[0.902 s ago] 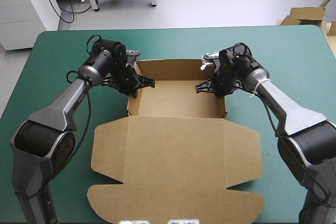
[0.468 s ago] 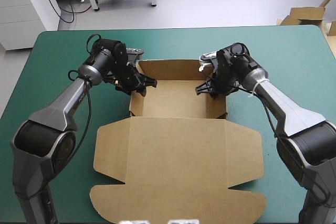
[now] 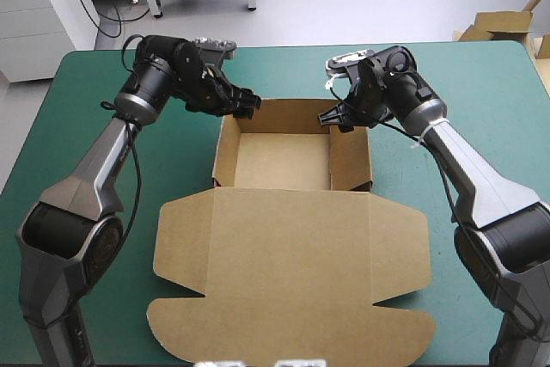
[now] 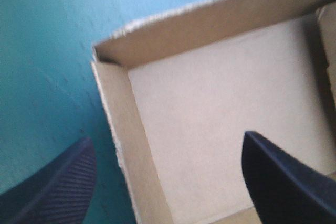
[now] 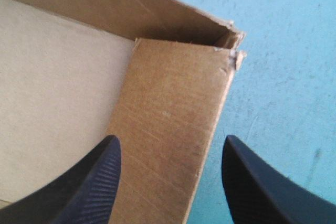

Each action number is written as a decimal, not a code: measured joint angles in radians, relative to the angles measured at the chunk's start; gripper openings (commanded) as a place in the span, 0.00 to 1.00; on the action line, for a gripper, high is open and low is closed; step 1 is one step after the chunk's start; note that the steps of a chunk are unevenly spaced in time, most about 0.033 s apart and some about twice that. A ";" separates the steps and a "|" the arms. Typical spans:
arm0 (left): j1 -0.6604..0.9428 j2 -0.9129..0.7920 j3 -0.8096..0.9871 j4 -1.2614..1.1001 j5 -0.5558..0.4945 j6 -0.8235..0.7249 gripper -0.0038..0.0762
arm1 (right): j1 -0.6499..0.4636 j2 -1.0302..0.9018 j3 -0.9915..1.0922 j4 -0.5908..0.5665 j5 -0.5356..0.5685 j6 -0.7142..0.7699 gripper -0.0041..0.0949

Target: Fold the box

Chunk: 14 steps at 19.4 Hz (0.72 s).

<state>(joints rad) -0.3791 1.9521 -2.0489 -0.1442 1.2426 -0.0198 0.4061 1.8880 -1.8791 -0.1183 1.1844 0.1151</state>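
The brown box (image 3: 288, 161) stands mid-table as an open tray with its walls raised. Its lid (image 3: 292, 272) lies flat toward the near edge. My left gripper (image 3: 247, 104) hovers over the tray's far-left corner, open. In the left wrist view that gripper (image 4: 168, 182) has the left wall (image 4: 123, 150) under the gap between its fingers, untouched. My right gripper (image 3: 334, 118) hangs open over the far-right corner. In the right wrist view the right wall (image 5: 168, 129) lies under that gripper (image 5: 170, 182), with space on both sides.
Bare teal-green cover (image 3: 86, 126) runs along both sides of the box and behind it. Loose pieces of brown board (image 3: 503, 23) lie beyond the table's far right corner.
Earlier both grippers were shut and low at the tray's side walls. They have opened, risen and drawn back toward the far corners; the walls stay upright.
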 measured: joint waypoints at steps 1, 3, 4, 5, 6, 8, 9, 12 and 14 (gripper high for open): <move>0.000 -0.010 -0.048 0.027 0.001 0.010 0.56 | 0.000 -0.013 -0.018 0.000 0.002 0.022 0.58; 0.000 -0.051 -0.098 0.112 0.004 0.020 0.23 | -0.008 -0.036 -0.027 -0.004 0.006 0.069 0.58; 0.000 -0.076 -0.105 0.150 0.007 0.020 0.04 | -0.020 -0.040 -0.028 -0.004 0.006 0.086 0.58; 0.000 -0.113 -0.106 0.192 0.011 0.020 0.05 | -0.037 -0.041 -0.028 0.005 0.008 0.104 0.57; 0.000 -0.140 -0.107 0.210 0.012 0.035 0.04 | -0.058 -0.041 -0.025 0.029 0.008 0.117 0.57; 0.000 -0.207 -0.110 0.224 0.011 0.075 0.04 | -0.094 -0.041 -0.007 0.097 0.011 0.118 0.57; 0.000 -0.249 -0.111 0.224 0.011 0.087 0.04 | -0.103 -0.041 0.008 0.130 0.011 0.111 0.57; 0.000 -0.342 -0.090 0.208 0.011 0.105 0.04 | -0.104 -0.041 0.055 0.158 0.011 0.109 0.57; 0.000 -0.414 -0.019 0.192 0.011 0.119 0.04 | -0.104 -0.041 0.110 0.159 0.010 0.109 0.55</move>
<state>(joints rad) -0.3791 1.5384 -2.0681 0.0474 1.2540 0.0993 0.3024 1.8470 -1.7687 0.0409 1.1942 0.2242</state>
